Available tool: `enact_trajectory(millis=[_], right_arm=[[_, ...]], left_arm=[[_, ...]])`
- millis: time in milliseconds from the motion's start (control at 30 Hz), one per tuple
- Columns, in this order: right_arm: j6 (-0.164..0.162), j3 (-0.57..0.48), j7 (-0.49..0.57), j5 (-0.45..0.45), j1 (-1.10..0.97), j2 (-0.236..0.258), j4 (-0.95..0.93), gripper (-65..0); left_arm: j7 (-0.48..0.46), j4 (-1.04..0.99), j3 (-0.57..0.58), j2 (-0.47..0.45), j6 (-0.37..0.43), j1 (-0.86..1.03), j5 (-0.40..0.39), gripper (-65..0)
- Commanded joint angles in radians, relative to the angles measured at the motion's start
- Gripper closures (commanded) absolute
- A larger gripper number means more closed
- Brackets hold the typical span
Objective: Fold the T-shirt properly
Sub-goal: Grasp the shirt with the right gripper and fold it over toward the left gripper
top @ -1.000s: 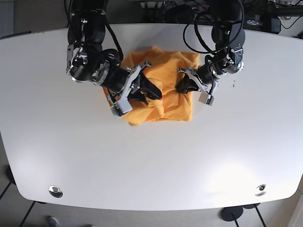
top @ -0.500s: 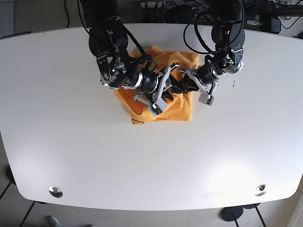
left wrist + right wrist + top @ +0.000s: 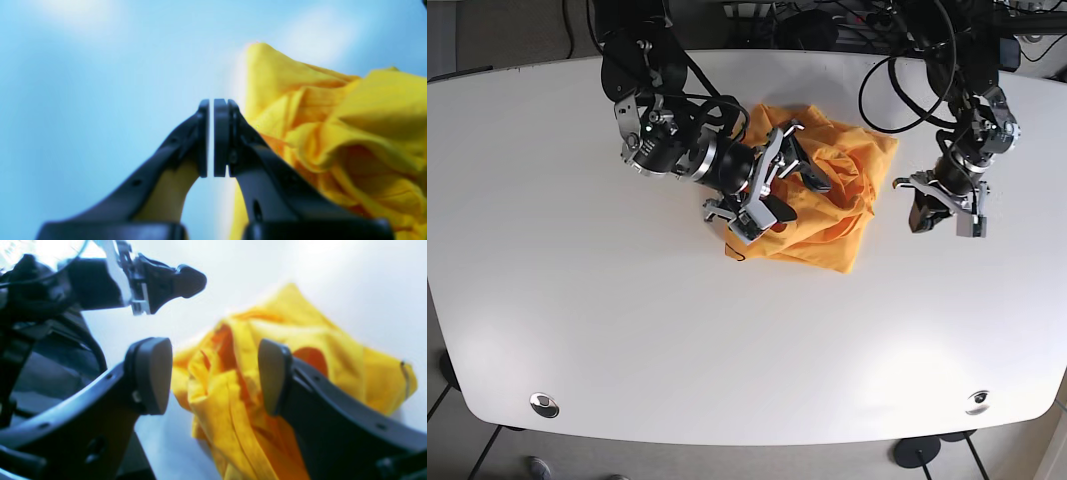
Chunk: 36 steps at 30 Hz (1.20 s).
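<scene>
Looking first through the left wrist camera: seeing the left gripper (image 3: 210, 138) with its two tips pressed almost together, only a thin slit between them and no cloth inside, and the yellow-orange T-shirt (image 3: 333, 133) lying crumpled just beside it to the right, on the pale table (image 3: 83, 83).

Turning to the right wrist camera: finding the right gripper (image 3: 215, 376) spread wide, holding nothing, the bunched T-shirt (image 3: 267, 373) showing through the gap; hard to tell, from the blur, whether a tip is touching the fabric.

Moving to the base view: noticing the left gripper (image 3: 947, 205) now off the T-shirt (image 3: 832, 205), apart from its edge, after resting on the cloth half a second ago; the T-shirt shifted toward that side and more rumpled, near the back middle of the table (image 3: 577, 330). Judging the fold far from finished. Finding the right gripper (image 3: 772, 185) over the cloth, covering part of it.
</scene>
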Motion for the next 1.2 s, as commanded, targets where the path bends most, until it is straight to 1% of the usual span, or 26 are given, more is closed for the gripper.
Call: enact_trajectory(millis=[33, 100, 200, 233, 300, 367, 433, 467, 500, 533, 600, 633, 700, 800, 833, 867, 933, 967, 1033, 1100, 1133, 1167, 1200], right_arm=[[0.002, 0.001, 0.026, 0.009, -0.008, 0.025, 0.017, -38.5], [0.002, 0.001, 0.032, 0.000, -0.008, 0.042, 0.012, -38.5], [-0.001, 0.000, 0.034, 0.003, 0.005, 0.042, -0.035, -38.5], [-0.001, -0.002, 0.038, 0.008, 0.014, 0.037, -0.086, -38.5], [-0.001, 0.000, 0.040, 0.000, 0.044, 0.002, -0.163, -38.5], [0.000, -0.002, 0.041, 0.008, 0.072, -0.017, -0.246, -37.7], [-0.001, -0.005, 0.080, 0.003, 0.090, -0.055, -0.279, -26.8], [-0.003, -0.005, 0.090, 0.001, 0.095, -0.071, -0.293, -19.3], [-0.004, -0.005, 0.094, 0.001, 0.117, -0.087, -0.310, -7.8], [-0.006, -0.005, 0.094, 0.006, 0.133, -0.098, -0.324, -1.6], [-0.006, -0.005, 0.095, 0.009, 0.153, -0.121, -0.338, -4.0], [-0.006, -0.005, 0.097, 0.009, 0.159, -0.132, -0.336, -4.1], [-0.006, -0.006, 0.100, 0.009, 0.192, -0.136, -0.341, -4.1], [-0.012, -0.079, 0.107, 0.011, 0.279, -0.136, -0.376, -4.1], [-0.026, -0.095, 0.123, 0.012, 0.299, -0.136, -0.394, -4.1], [-0.049, -0.120, 0.153, 0.029, 0.319, -0.136, -0.414, -4.1], [-0.102, -0.146, 0.219, 0.084, 0.367, -0.136, -0.468, -4.3], [-0.128, -0.160, 0.250, 0.132, 0.407, -0.136, -0.533, -4.4], [-0.142, -0.192, 0.293, 0.179, 0.466, -0.136, -0.625, -4.8], [-0.142, -0.227, 0.336, 0.212, 0.512, -0.136, -0.701, -4.9], [-0.142, -0.240, 0.348, 0.219, 0.529, -0.136, -0.732, -6.7], [-0.142, -0.247, 0.353, 0.222, 0.542, -0.136, -0.752, -11.6], [-0.142, -0.252, 0.353, 0.233, 0.549, -0.136, -0.752, -22.4]], left_arm=[[-0.018, 0.020, -0.001, -0.048, -0.006, -0.006, -0.022, -0.3], [-0.023, 0.020, -0.001, -0.080, -0.006, 0.016, -0.022, -0.3], [-0.023, 0.020, -0.001, -0.092, -0.006, 0.030, -0.020, -0.3], [-0.023, 0.020, -0.001, -0.097, -0.006, 0.037, -0.020, -0.1], [-0.023, 0.020, -0.001, -0.097, -0.006, 0.037, -0.020, -0.1], [-0.023, 0.020, -0.001, -0.095, -0.006, 0.042, -0.020, -0.1], [-0.023, 0.020, -0.001, -0.095, -0.006, 0.045, -0.020, -0.1], [-0.023, 0.020, -0.001, -0.095, -0.006, 0.045, -0.020, -0.1], [-0.023, 0.020, -0.001, -0.094, -0.006, 0.048, -0.020, -0.1], [-0.023, 0.020, -0.001, -0.094, -0.006, 0.051, -0.020, -0.1], [-0.023, 0.020, -0.001, -0.094, -0.006, 0.056, -0.020, -0.1], [-0.023, 0.020, -0.001, -0.094, -0.006, 0.063, -0.020, -0.1], [-0.023, 0.021, -0.001, -0.094, -0.006, 0.065, -0.020, -0.1], [-0.023, 0.021, -0.001, -0.098, -0.006, 0.079, -0.020, 0.0], [-0.023, 0.021, -0.001, -0.098, -0.006, 0.080, -0.020, 0.0], [-0.023, 0.021, -0.001, -0.098, -0.006, 0.080, -0.020, 0.0], [-0.023, 0.021, -0.001, -0.097, -0.006, 0.083, -0.020, 0.0], [-0.023, 0.021, -0.001, -0.095, -0.006, 0.083, -0.020, 0.0], [-0.023, 0.023, 0.002, -0.094, -0.006, 0.085, -0.020, 0.0], [-0.023, 0.023, 0.005, -0.094, -0.006, 0.085, -0.020, 0.0], [-0.023, 0.023, 0.005, -0.094, -0.006, 0.085, -0.020, 0.0], [-0.023, 0.024, 0.005, -0.094, -0.006, 0.085, -0.020, 0.0], [-0.023, 0.023, 0.005, -0.094, -0.006, 0.085, -0.020, 0.0]])
